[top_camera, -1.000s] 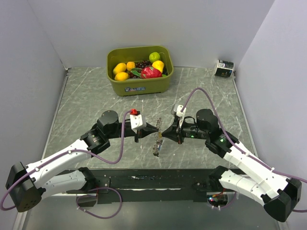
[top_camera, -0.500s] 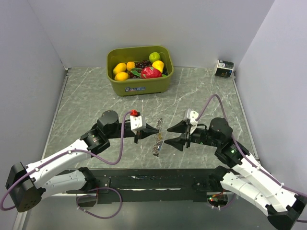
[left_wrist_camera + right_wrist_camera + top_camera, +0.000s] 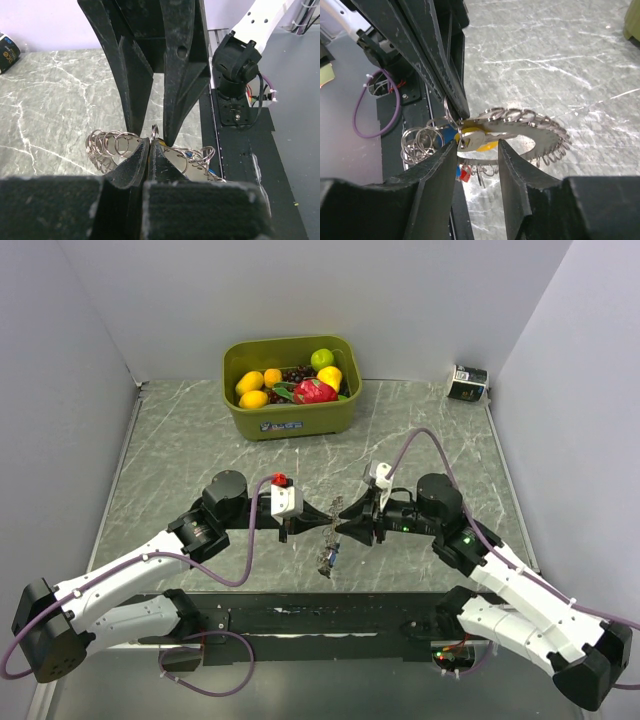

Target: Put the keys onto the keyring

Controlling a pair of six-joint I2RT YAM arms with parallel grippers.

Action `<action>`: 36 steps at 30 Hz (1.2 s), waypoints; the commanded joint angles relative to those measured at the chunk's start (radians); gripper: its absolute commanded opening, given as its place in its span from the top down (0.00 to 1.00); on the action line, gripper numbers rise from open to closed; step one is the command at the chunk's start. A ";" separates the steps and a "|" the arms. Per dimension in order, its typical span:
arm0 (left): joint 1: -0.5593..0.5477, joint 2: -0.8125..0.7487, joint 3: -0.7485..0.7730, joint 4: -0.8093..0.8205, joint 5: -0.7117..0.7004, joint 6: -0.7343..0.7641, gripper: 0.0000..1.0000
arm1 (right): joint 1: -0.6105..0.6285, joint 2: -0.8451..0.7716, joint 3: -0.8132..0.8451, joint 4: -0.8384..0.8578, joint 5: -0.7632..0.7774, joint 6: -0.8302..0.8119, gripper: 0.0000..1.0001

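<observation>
The left gripper (image 3: pixel 150 146) is pressed shut on a thin wire loop (image 3: pixel 155 131) of the keyring (image 3: pixel 535 126). It holds the whole bunch clear of the marbled tabletop (image 3: pixel 560 60), midway between the two arms. The right gripper (image 3: pixel 476 146) stands part-spread, one finger on each side of a yellow-headed key (image 3: pixel 487 136) that lies against the loops. I cannot tell whether the pads touch it, nor whether that key is already threaded.

The step in hand looks like taking that key to work it along the pinched loop. It would go best if the right fingers close squarely on the flat plastic head, not the blade, so the key cannot pivot. The left should hold steady, and the key should be turned along the coil rather than tugged, because the bunch hangs loose and would swing.

The keyring is a crowded fan of small, bright steel wire loops, springy-looking and apt to snag. The key's blade is flat, silvery and probably slippery. A blue head (image 3: pixel 447 136) and a red head (image 3: pixel 465 175) dangle lower among the loops. Both grippers' fingers are matte black and taper to narrow tips.
</observation>
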 commanded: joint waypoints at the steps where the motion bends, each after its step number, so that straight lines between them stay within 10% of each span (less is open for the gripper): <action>1: 0.000 -0.013 0.033 0.064 0.040 0.017 0.99 | 0.004 -0.012 0.054 0.045 -0.025 0.004 0.55; 8: 0.000 -0.005 0.038 0.067 0.054 0.017 0.99 | 0.003 -0.038 0.043 0.061 -0.011 0.007 0.62; 16: -0.001 -0.001 0.041 0.074 0.071 0.013 0.99 | 0.003 -0.003 0.051 0.053 -0.011 0.006 0.96; 36: 0.000 -0.014 0.021 0.151 0.166 -0.003 0.99 | 0.004 0.060 0.046 0.061 -0.060 -0.013 0.97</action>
